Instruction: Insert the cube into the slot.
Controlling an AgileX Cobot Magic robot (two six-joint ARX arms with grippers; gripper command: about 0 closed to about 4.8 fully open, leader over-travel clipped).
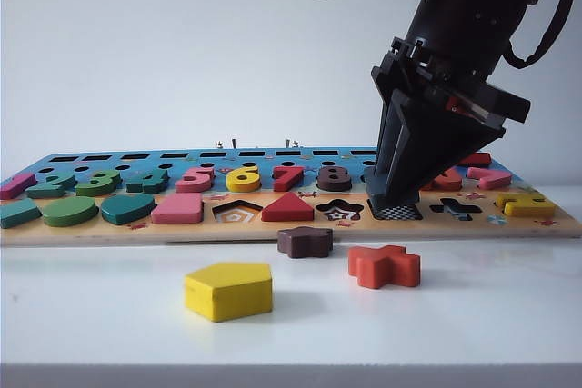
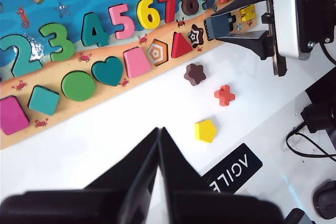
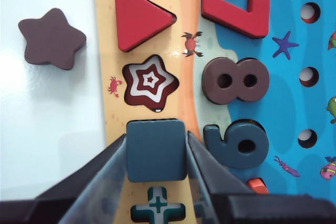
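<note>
the puzzle board [image 1: 82, 229] lay along the back of the white table [image 1: 109, 315], its blue upper band filled with coloured number blocks and its sandy lower band with shape pieces. the right arm came down from above on the right side of the exterior view, and the right gripper [image 3: 156, 153] stood low over the board's lower band, its fingers [image 3: 100, 169] closed part-way onto the two opposite sides of the cube [image 3: 156, 149]. the cube, flat and dark blue-grey, sat between the star-shaped cutout [image 3: 150, 81] and the cross cutout [image 3: 157, 209], right over the slot [image 1: 400, 213], whose checkerboard floor showed just beside the fingertips in the exterior view; whether the cube was seated in it could not be told. the left gripper [image 2: 157, 153] hung well apart, above bare table in front of the board, its two fingers pressed together at the tips and holding nothing. loose on the table in front of the board lay the yellow pentagon block [image 1: 228, 290], the red cross block [image 1: 385, 265] and the dark brown star block [image 1: 306, 241].
</note>
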